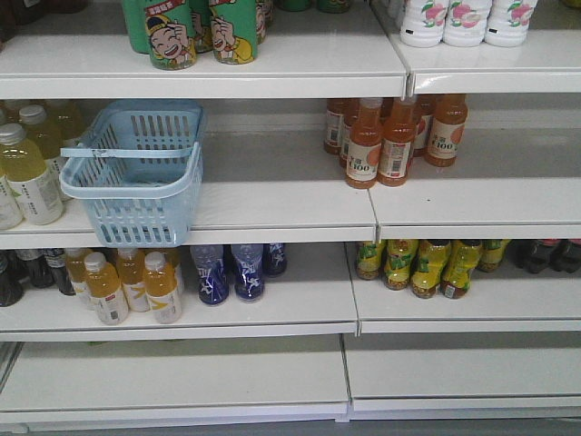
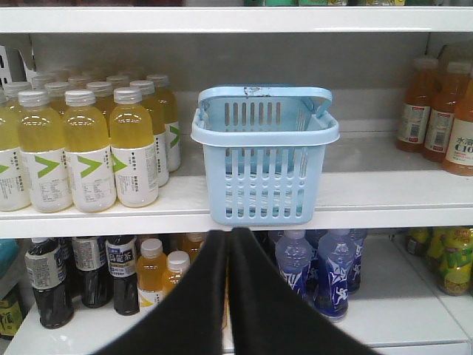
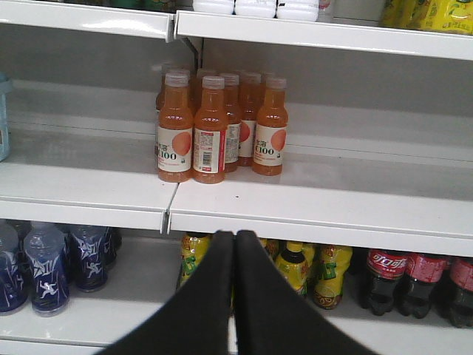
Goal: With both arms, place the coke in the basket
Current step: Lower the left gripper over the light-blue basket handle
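Basket (image 2: 264,159): overhangs shelf (image 2: 384,207) edge; a nudge may tip it. Left gripper (image 2: 230,235), right gripper (image 3: 235,237): fingers together, empty. No cola can seen; cola bottles (image 3: 386,275) risk a mispick.

Bare shelf (image 1: 272,191) separates basket (image 1: 136,222) from orange bottles (image 1: 390,141); yellow bottles (image 1: 27,173) crowd the basket's left.

White shelving unit (image 1: 272,195), four tiers in view.
Top tier: green cartoon-face cans (image 1: 204,32) at left, white peach-print bottles (image 1: 467,20) at right.
Second tier: yellow drink bottles (image 2: 89,148) at left. Light blue basket (image 1: 136,173) just beside them, at the front edge. Orange C100 bottles (image 1: 395,141) clustered right, well apart from the basket.
Third tier, left to right: orange-yellow bottles (image 1: 136,283), blue bottles (image 1: 231,271), yellow-green bottles (image 1: 427,265), red-labelled cola bottles (image 3: 414,285).
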